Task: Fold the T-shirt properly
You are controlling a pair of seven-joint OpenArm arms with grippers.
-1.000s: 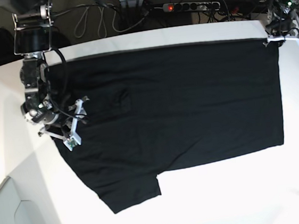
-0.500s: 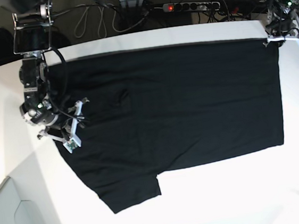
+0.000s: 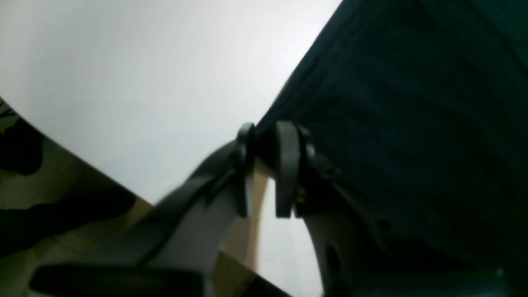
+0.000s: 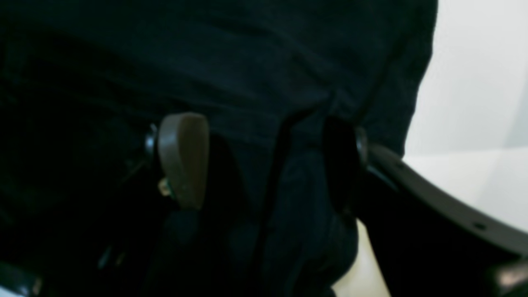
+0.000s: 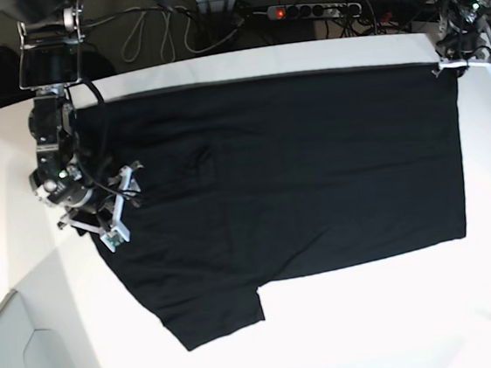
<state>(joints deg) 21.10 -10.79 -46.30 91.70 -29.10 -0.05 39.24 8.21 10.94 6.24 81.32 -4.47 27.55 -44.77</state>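
1. Shirt position: the T-shirt lies spread flat and plain side up across the white surface, filling the middle of the base frame, with one sleeve pointing toward the lower centre.
2. Your left gripper sits at the shirt's upper right corner in the base frame. Left wrist view shows its jaws drawn narrow, pinching the cloth's edge between them.
3. Your right gripper sits at the shirt's left edge in the base frame. Right wrist view shows its jaws standing wide, with a raised ridge of black cloth between the two fingers; you cannot tell if either finger presses the cloth.
4. Power strip and cables lie beyond the surface's far edge, at the top of the frame.
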